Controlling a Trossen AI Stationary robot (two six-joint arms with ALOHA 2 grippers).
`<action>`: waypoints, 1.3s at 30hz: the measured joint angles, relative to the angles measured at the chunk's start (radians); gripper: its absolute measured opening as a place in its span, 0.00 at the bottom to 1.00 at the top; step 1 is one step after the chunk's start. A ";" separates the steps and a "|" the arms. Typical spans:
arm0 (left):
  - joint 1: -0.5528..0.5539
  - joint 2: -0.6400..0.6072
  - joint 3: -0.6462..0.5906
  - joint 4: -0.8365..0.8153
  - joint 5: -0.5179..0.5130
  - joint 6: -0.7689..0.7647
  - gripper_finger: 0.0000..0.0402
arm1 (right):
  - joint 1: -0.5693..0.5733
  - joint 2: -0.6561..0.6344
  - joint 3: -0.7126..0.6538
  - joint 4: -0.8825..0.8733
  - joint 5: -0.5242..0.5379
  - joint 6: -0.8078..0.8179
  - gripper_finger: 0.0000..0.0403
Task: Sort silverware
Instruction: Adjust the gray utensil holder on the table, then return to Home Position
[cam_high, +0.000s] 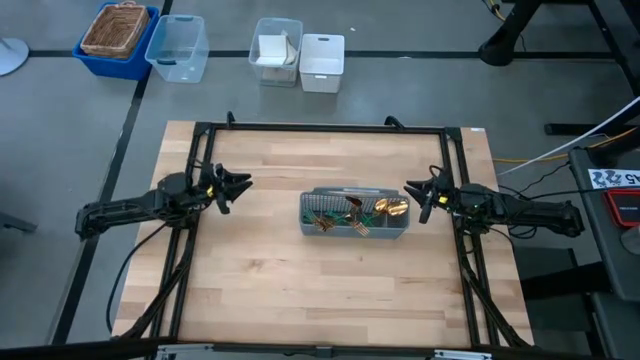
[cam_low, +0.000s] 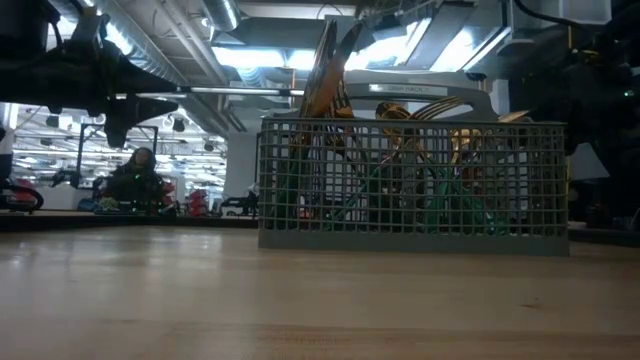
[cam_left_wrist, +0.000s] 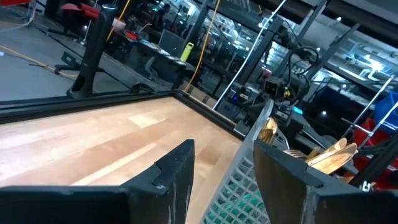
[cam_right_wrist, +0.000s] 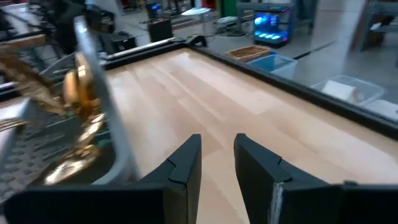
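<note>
The grey mesh caddy (cam_high: 355, 213) stands on its base at the middle of the wooden table. The silverware (cam_high: 378, 211), gold pieces with teal-green handles, stands and leans inside its compartments. In the low view the gold heads (cam_low: 330, 75) stick up above the caddy's rim (cam_low: 412, 125). My left gripper (cam_high: 240, 185) hovers open to the left of the caddy, pointing level toward it, with nothing between its fingers (cam_left_wrist: 177, 171). My right gripper (cam_high: 415, 200) hovers open just off the caddy's right end, and the gap between its fingers (cam_right_wrist: 186, 165) holds nothing.
A black frame (cam_high: 320, 127) runs round the tabletop. Beyond the far edge are a blue bin holding a wicker basket (cam_high: 117, 35), a clear bin (cam_high: 178, 45) and two white bins (cam_high: 300, 58). Bare wood lies in front of and behind the caddy.
</note>
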 joint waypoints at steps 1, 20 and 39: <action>0.000 0.000 0.000 0.000 0.000 0.000 0.38 | 0.000 0.000 0.000 0.001 -0.021 0.000 0.24; 0.000 0.000 0.000 0.000 0.000 0.000 0.38 | 0.000 0.000 -0.005 0.054 -0.305 -0.248 0.24; 0.000 0.000 0.000 -0.001 0.000 0.000 0.38 | 0.000 0.000 -0.003 0.228 -0.559 -0.440 0.24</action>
